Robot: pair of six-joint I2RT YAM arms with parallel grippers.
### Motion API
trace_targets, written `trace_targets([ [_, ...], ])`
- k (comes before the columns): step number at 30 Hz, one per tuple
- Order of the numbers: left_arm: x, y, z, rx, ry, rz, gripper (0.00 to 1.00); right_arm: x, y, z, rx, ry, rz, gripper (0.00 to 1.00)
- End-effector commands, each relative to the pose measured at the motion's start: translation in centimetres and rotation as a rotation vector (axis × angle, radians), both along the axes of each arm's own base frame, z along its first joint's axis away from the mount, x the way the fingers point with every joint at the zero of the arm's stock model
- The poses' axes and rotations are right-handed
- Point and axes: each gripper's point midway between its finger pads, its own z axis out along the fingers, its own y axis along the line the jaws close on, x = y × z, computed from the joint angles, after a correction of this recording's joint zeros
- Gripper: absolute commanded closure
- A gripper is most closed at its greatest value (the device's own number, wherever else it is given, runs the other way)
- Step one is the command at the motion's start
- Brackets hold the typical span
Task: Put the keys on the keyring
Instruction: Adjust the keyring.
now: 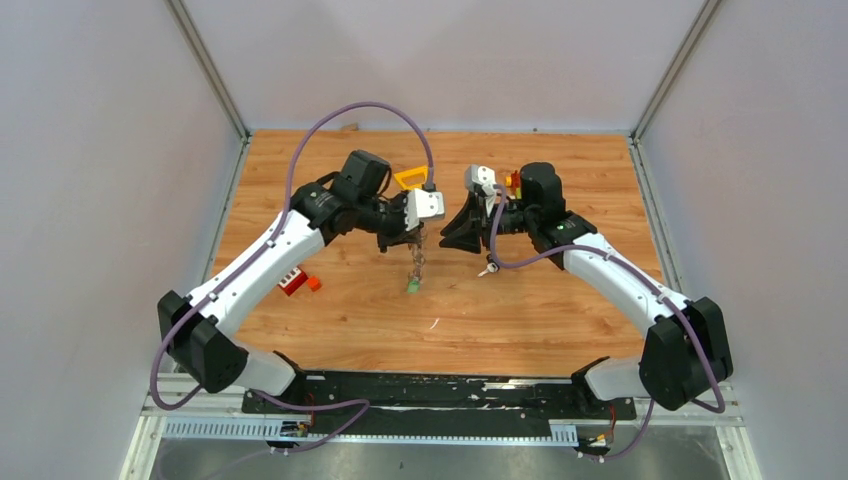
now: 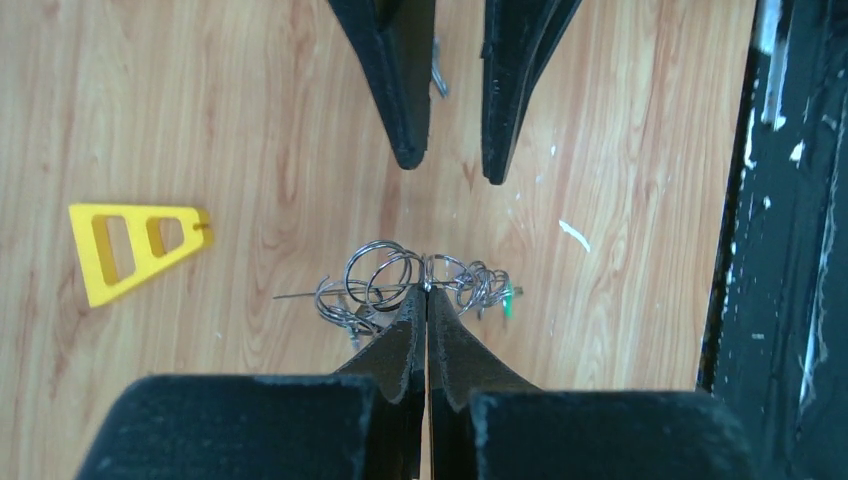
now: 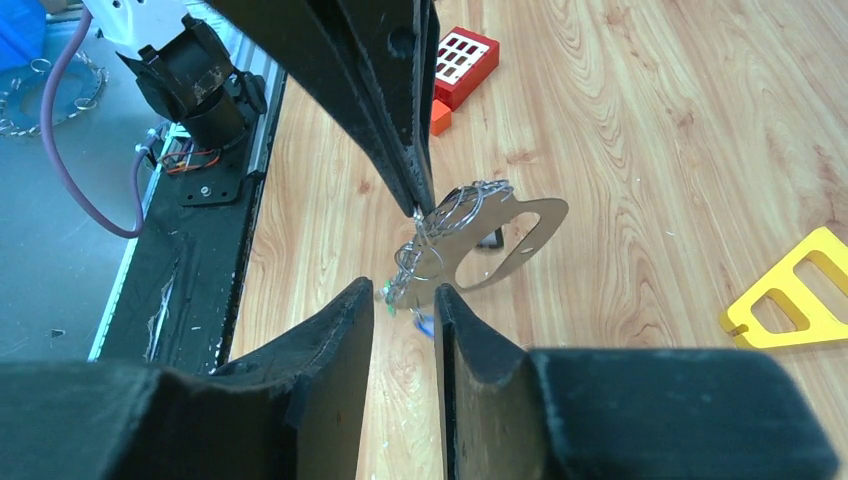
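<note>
Silver keyring (image 3: 548, 222) hangs mid-air at centre frame in the top view, with tagged keys (image 1: 412, 284) dangling under it in a tangle of wire rings. Left gripper (image 2: 427, 292) is pinched fully closed on those rings at the keyring's edge. Right gripper (image 3: 402, 300) sits just beside the bunch, jaws partly apart, holding nothing. Looks like the threading step (a speck on the table (image 1: 520, 330) below the right gripper may be a loose key, too small to tell). Next move needs a precise right-hand pinch on one key while the left stays steady.
</note>
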Motion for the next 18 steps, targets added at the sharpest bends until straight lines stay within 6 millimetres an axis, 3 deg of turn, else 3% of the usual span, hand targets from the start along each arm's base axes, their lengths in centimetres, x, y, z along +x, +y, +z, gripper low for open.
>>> trace_targets([
  [1, -0.6, 1.6, 0.2, 0.189, -0.025, 0.032, 1.0, -0.2, -0.1, 2.1, 0.027, -0.085, 0.012, 0.72],
  [9, -0.4, 1.7, 0.9, 0.327, 0.003, 0.097, 1.0, -1.2, 0.1, 1.9, 0.048, -0.074, 0.064, 0.78],
  [18, -2.1, -0.1, 0.9, 0.226, 0.066, 0.012, 1.0, -3.1, 0.9, 1.8, 0.078, -0.062, 0.167, 0.79],
])
